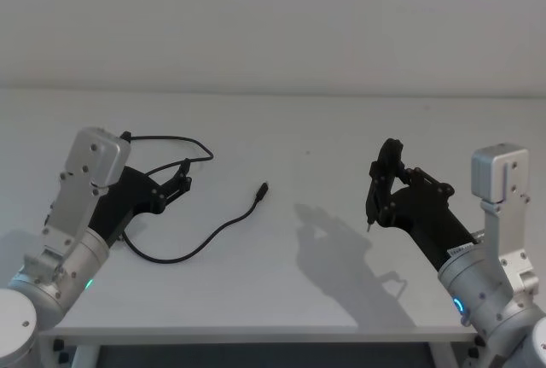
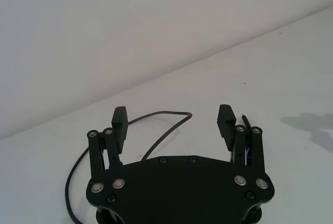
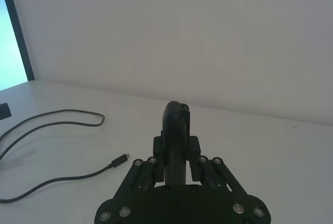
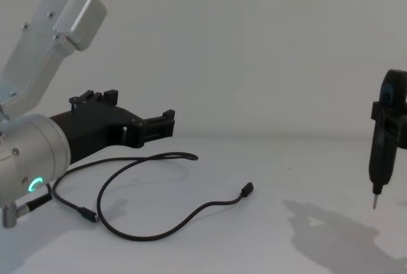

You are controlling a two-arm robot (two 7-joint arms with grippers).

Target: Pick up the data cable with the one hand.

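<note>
**Cable not picked up yet, lots of space though**

Nearest the robot there's a bare strip of table (image 1: 256,304) along the front edge. Right behind it lies the near curve of the data cable (image 1: 171,259), flat on the top, so nothing's lifted so far. The left gripper (image 1: 182,176) hangs just over the cable's left-hand loops, claw spread wide and empty. I'd guess all that's left is drop, close, lift. The right gripper (image 1: 375,193) sits well off to the right, pinched closed on a black screwdriver-like tool. One plug (image 1: 264,189) points into the open middle. Past the far loop it's bare table to the wall (image 1: 273,18).
</note>
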